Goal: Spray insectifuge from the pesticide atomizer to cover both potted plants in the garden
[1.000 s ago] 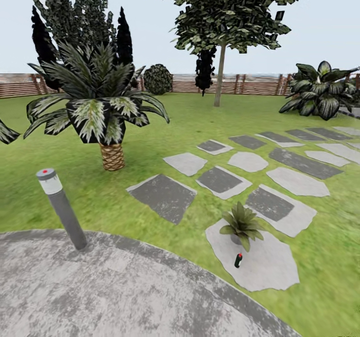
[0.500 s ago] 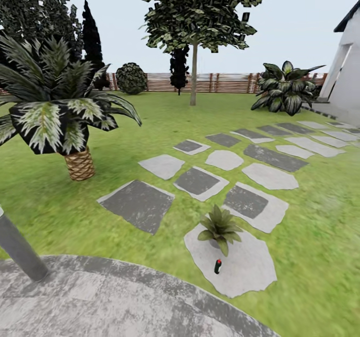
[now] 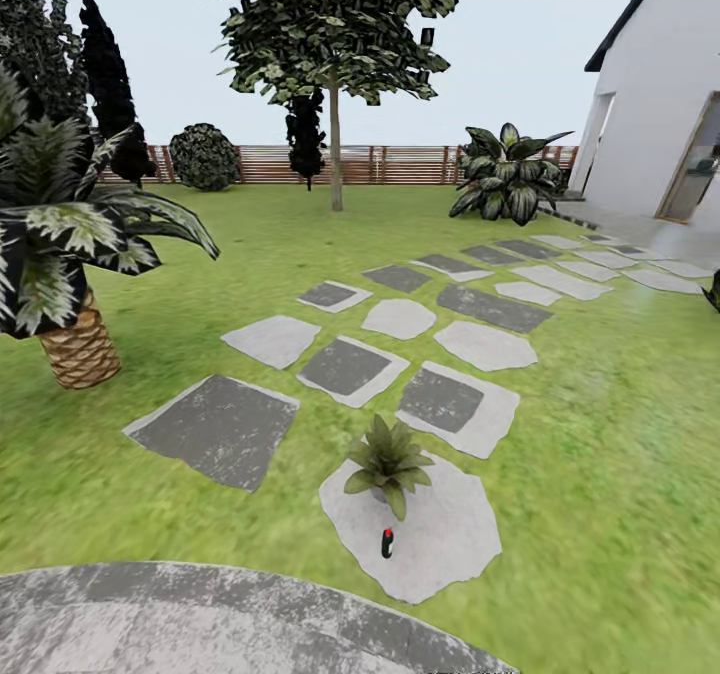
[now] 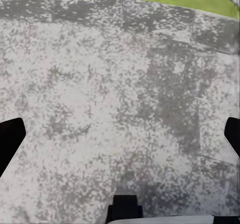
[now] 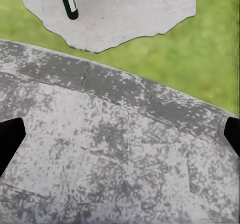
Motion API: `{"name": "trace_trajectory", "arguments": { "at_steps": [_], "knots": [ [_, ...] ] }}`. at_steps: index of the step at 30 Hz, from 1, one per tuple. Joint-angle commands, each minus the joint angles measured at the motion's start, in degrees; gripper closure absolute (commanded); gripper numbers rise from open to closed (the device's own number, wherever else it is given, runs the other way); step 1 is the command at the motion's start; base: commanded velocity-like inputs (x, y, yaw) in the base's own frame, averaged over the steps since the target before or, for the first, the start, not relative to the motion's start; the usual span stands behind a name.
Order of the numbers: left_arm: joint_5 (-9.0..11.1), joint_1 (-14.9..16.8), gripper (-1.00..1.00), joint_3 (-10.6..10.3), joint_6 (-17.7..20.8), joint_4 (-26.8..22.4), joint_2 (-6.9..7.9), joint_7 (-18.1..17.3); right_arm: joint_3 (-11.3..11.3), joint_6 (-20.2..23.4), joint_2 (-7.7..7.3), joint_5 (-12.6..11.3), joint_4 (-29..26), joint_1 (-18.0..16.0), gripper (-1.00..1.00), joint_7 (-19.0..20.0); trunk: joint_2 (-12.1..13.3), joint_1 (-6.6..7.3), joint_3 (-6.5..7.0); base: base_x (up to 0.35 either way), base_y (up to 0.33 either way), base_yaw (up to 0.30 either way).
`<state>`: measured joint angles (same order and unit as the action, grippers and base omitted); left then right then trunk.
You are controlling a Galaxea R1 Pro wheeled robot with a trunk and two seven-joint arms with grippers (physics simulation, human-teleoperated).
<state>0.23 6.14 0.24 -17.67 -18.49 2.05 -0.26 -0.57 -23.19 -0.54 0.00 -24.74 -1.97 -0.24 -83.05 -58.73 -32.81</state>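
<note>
Camera swung right, house [image 3: 650, 104] appeared; pesticide atomizer [image 3: 387, 543] stood just beside potted plant [image 3: 388, 462] on one stepping stone [image 3: 450, 539]; both pincers seemingly spread wide, empty.

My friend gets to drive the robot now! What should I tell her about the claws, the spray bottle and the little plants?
Left gripper: jaws wide apart, holding nothing, hanging over the grey patio.
Right gripper: jaws wide apart, holding nothing, over the patio edge facing the lawn.
Pesticide atomizer: standing on the pale stepping stone just past the patio, untouched.
Potted plant: on that same stone, right behind the atomizer. The second one cannot be made out from here.
Done: nothing picked up, nothing sprayed.
Left: roll closer, grab the atomizer, spray this plant all over, find the other plant and spray it too.
</note>
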Motion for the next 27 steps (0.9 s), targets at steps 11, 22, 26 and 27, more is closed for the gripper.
{"name": "trace_trajectory", "arguments": {
  "at_steps": [11, 22, 26, 27],
  "knots": [
    [0.0, 0.0, -1.00, 0.0, -0.2, 0.0, -0.17, 0.0, 0.0, -0.2, 0.01, 0.0, 0.1, 0.0, -1.00, 0.0, -0.8, -0.44, -0.41, 0.005, -0.005, -0.292],
    [0.0, 0.0, -1.00, 0.0, -0.2, -0.1, -0.12, 0.0, 0.0, -0.2, 0.01, 0.0, 0.1, 0.0, -1.00, 0.0, -2.0, -1.10, -0.95, 0.000, 0.000, -0.292],
    [0.0, 0.0, -1.00, 0.1, -0.2, -0.1, -0.04, 0.0, 0.0, -0.2, 0.01, 0.0, 0.1, 0.0, -1.00, 0.0, -3.6, -1.98, -1.67, 0.000, 0.000, -0.292],
    [0.0, 0.0, -1.00, 0.1, -0.2, -0.1, -0.04, 0.0, 0.0, -0.2, 0.01, 0.0, 0.1, 0.0, -1.00, 0.0, -4.0, -2.20, -1.85, 0.000, 0.000, -0.292]
  ]
}}
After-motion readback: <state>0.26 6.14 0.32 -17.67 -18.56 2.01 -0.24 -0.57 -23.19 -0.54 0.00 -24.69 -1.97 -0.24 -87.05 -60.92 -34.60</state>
